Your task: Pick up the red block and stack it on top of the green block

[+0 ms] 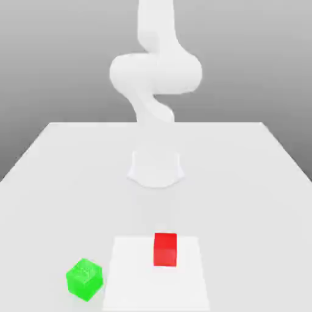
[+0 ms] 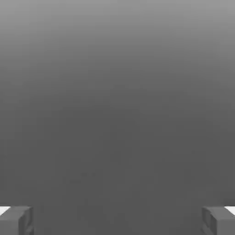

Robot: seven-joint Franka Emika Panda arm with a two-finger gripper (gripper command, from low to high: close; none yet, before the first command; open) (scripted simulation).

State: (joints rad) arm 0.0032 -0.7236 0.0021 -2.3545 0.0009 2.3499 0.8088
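White table point(image 1: 256, 177) — red block point(image 1: 165, 249) beside green block point(image 1: 84, 279), apart.

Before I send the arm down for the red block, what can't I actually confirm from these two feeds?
- Gripper, hand view: just two finger tips at the frame edge, jaws wide apart; the rest is cut off.
- Red block, exterior view: far faces hidden by its own body.
- Green block, exterior view: sits turned; its far sides are hidden.
- Arm, exterior view: washed-out white; the top is cut off by the frame edge.

End effector point(image 2: 117, 220) jaws wide apart
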